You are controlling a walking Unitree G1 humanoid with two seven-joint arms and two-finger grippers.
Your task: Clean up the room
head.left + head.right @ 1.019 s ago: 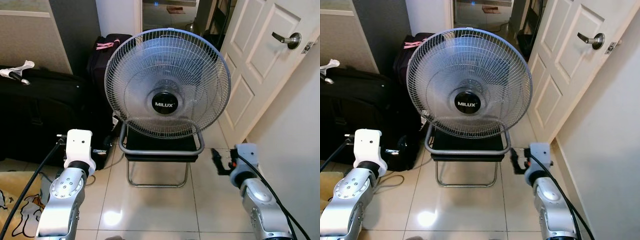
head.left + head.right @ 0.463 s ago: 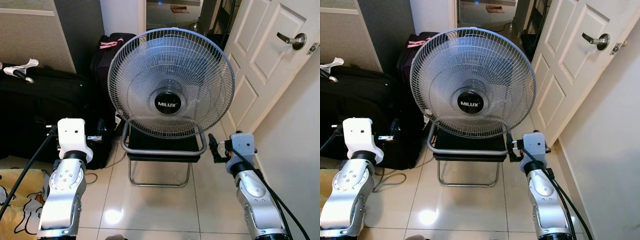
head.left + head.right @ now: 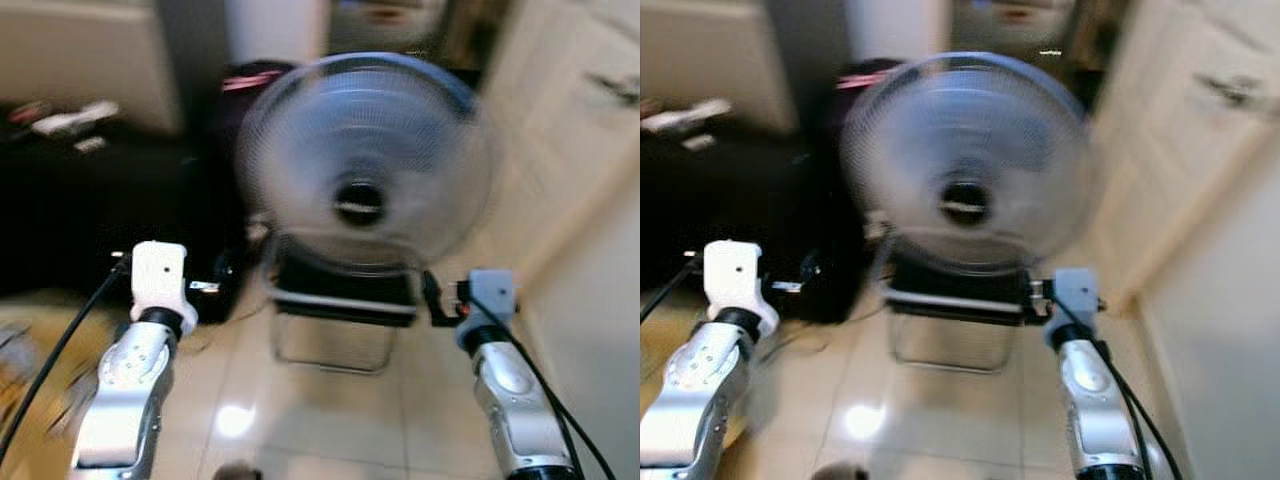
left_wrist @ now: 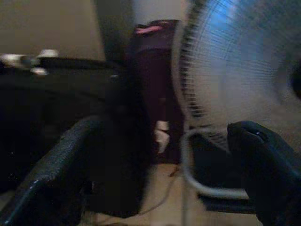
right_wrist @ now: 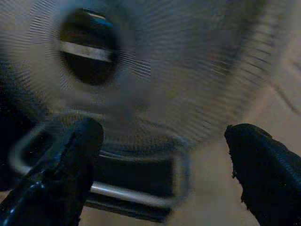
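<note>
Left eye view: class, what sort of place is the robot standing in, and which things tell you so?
Probably a room in a home, near a doorway: a fan on a metal floor stand, black luggage against the wall, a panelled door, glossy floor tiles.

Pretty blurry shot here. The right gripper (image 5: 160, 165) has its two black fingers (image 5: 61, 174) spread wide apart, one at each side of the frame. Between them sits the fan (image 5: 155, 70), grille face-on, with its dark round hub (image 5: 89, 52) crossed by a pale band. Under the grille there's a metal tube frame (image 5: 127, 193) around something dark.
</note>
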